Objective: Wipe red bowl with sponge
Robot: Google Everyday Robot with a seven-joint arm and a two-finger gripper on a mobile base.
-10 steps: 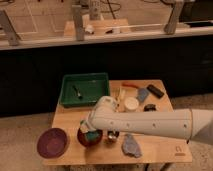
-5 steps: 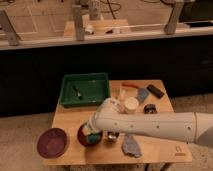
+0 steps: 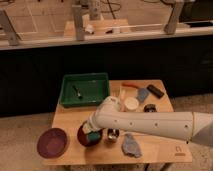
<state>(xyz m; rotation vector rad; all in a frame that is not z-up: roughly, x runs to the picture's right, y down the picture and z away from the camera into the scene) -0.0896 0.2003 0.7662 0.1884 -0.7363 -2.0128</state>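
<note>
From the one camera view, looking down across the room, a wooden table (image 3: 160,146) carries a green tray (image 3: 65,93) at its back left corner, and a small dark object (image 3: 77,91) lies inside that tray.

The red bowl (image 3: 80,138) sits in front of the tray, close to the table's near edge. The white arm (image 3: 150,125) reaches in from the right, passing in front of the tray, and its gripper (image 3: 91,131) is down over the bowl. The teal sponge (image 3: 92,136) shows right at the gripper's tip, inside the bowl. Whether the claw is clamped on the sponge or only resting by it, I cannot tell.

A wider maroon plate (image 3: 52,142) lies further to the front and left of the tray, just beside the bowl. A small shiny object (image 3: 112,134) stands just right of the bowl, and a grey-blue rag (image 3: 131,145) lies crumpled beyond that.

To the right of the tray are a white round cup (image 3: 131,103), a blue-grey pad (image 3: 143,95) and a black block (image 3: 155,90).
</note>
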